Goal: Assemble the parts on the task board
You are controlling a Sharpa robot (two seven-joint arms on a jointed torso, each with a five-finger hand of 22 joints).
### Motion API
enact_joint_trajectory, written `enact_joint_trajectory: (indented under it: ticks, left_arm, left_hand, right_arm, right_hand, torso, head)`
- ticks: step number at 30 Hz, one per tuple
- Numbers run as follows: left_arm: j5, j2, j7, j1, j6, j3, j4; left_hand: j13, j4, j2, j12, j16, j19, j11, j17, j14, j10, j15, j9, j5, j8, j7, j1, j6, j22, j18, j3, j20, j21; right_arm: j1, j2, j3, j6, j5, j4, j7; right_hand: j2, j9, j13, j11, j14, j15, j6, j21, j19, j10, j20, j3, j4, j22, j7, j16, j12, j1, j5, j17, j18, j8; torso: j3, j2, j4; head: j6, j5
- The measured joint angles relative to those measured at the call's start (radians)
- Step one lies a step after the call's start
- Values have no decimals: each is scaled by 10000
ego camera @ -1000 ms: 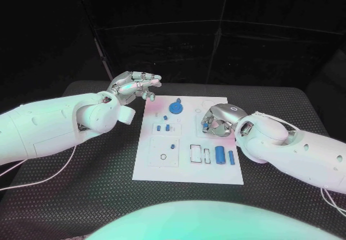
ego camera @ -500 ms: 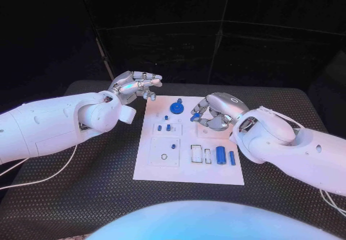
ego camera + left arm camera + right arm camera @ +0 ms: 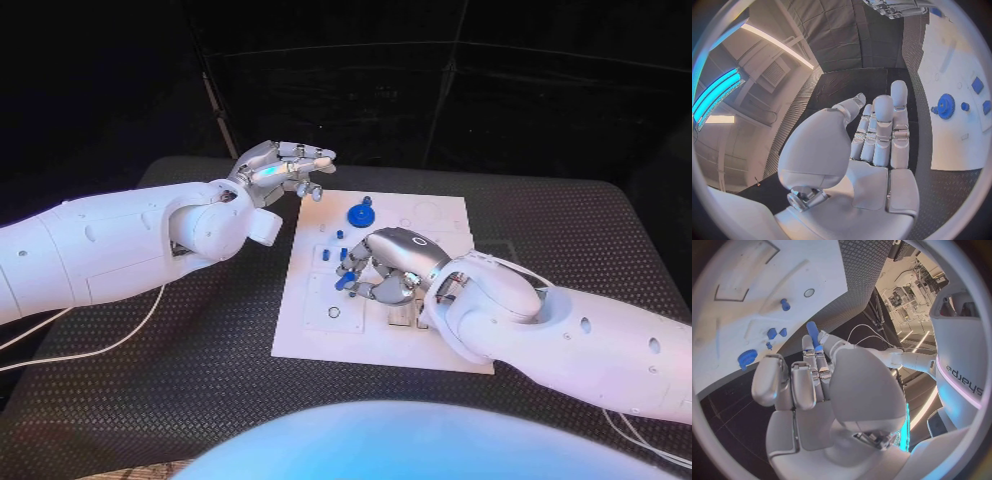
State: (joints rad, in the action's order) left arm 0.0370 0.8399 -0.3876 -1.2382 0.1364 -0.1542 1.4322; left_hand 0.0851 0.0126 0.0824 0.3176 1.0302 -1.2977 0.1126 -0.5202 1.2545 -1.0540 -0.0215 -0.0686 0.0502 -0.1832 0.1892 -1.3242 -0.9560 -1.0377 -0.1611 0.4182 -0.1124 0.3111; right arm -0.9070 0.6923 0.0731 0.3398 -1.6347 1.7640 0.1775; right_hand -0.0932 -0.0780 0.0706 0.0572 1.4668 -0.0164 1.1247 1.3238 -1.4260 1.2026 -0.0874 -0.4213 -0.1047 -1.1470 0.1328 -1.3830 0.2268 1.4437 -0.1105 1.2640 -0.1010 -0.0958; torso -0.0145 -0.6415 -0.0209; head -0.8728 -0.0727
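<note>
The white task board (image 3: 433, 215) lies in the middle of the black table. My right hand (image 3: 382, 265) hovers over the board's middle and pinches a slim blue peg (image 3: 346, 282) at its fingertips; the right wrist view shows this peg (image 3: 812, 334) sticking out past the fingers toward the board (image 3: 761, 285). A blue gear (image 3: 359, 213) stands near the board's far edge, with small blue pieces (image 3: 335, 237) just in front of it. My left hand (image 3: 281, 165) hangs open beyond the board's far left corner, holding nothing. The left wrist view shows its straight fingers (image 3: 879, 145) and the gear (image 3: 945, 106).
A small ring-shaped hole (image 3: 335, 313) sits in the board's near left part. Another blue peg (image 3: 785, 304) stands upright in the board. My left arm's cable (image 3: 87, 355) trails over the table on the left. The right forearm (image 3: 577, 335) covers the board's near right corner.
My right hand has moved from the board's right side to its middle, carrying the blue peg toward the near left. The left hand has stayed where it was.
</note>
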Motion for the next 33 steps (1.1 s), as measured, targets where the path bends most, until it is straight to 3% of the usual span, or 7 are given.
enact_joint_trajectory:
  ticks: [14, 33]
  left_arm:
    - [0, -39, 0, -3, -8, 1, -1]
    - [0, -67, 3, -4, -19, 1, -5]
  left_hand:
    - [-1, 28, 0, 0, 0, 0, 37, 11, 0, 36, 0, 0, 0, 0, 36, 0, 36, 5, 0, -28, 0, 0]
    - [-2, 28, 0, 0, 0, 0, 36, 9, 0, 36, 0, 0, 0, 1, 36, 0, 36, 7, 0, -28, 0, 0]
  right_arm:
    - [45, -605, -307, -597, 197, -684, -338]
    - [68, -829, -351, -1357, -121, -981, -101]
  right_hand:
    - [-2, -2, -1, 1, 0, 1, -5, 0, 0, -1, 0, -2, 3, 21, 0, 0, -36, -1, -39, -15, 1, 4]
    - [-3, -1, -3, 1, 0, 0, -41, 0, 1, -2, 0, -1, 3, 36, 1, 1, -74, -3, -83, -37, 1, 50]
  torso:
    - [17, 4, 9]
    - [23, 6, 16]
  head:
    - [0, -194]
    - [0, -248]
